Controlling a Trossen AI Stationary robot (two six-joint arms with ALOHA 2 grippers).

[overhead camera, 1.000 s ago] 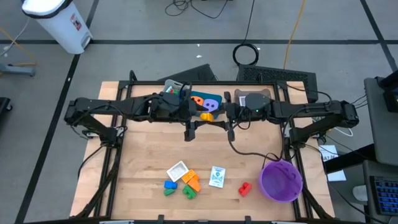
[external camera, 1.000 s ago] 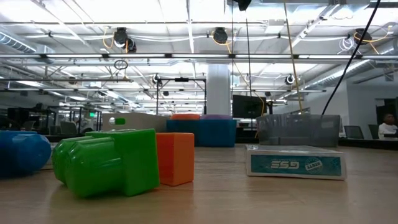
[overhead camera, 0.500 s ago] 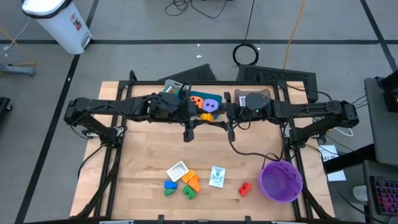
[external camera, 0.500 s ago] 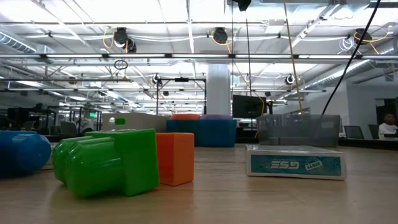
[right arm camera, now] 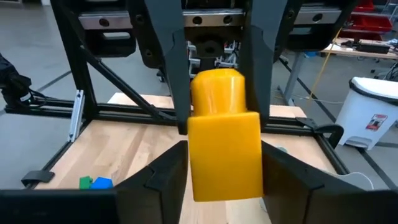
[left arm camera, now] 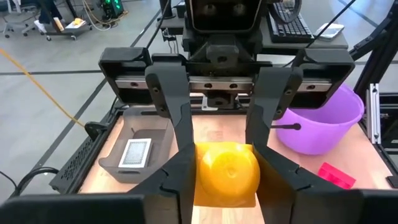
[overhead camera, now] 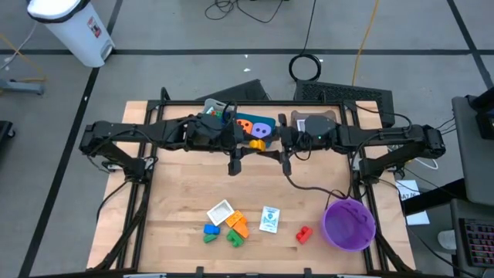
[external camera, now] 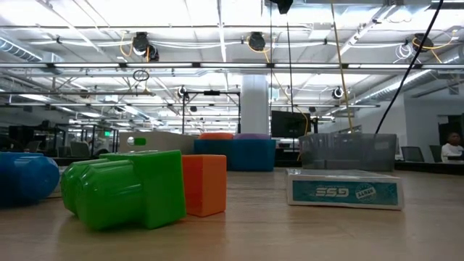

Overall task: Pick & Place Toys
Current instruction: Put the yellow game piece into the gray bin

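A yellow brick (overhead camera: 258, 143) with one round end hangs above the far middle of the table. My left gripper (overhead camera: 248, 145) and my right gripper (overhead camera: 268, 145) meet there, face to face, and both are shut on it. Several toys lie near the front edge: a white card (overhead camera: 221, 210), blue (overhead camera: 210, 229), green (overhead camera: 234, 239) and orange (overhead camera: 237, 222) bricks, a card box (overhead camera: 269, 219) and a red brick (overhead camera: 303, 233). In the low view the green brick (external camera: 123, 188), the orange brick (external camera: 204, 185) and the card box (external camera: 343, 190) rest flat on the wood. My left gripper pinches the yellow brick's round end (left arm camera: 227, 174) between its two fingers (left arm camera: 177, 180). The fingers come level from the table's left. The brick lies level, clear of the table. My right gripper pinches the brick's square end (right arm camera: 224, 149) between its two fingers (right arm camera: 168, 174). The fingers come level from the table's right. The brick lies level between both grippers, clear of the table.
A blue tray (overhead camera: 245, 120) with an orange and a purple die stands at the far edge behind the grippers. A grey tray (left arm camera: 134, 149) holding a card stands beside it. A round purple bowl (overhead camera: 349, 224) stands at the front right. Bare wood lies mid-table.
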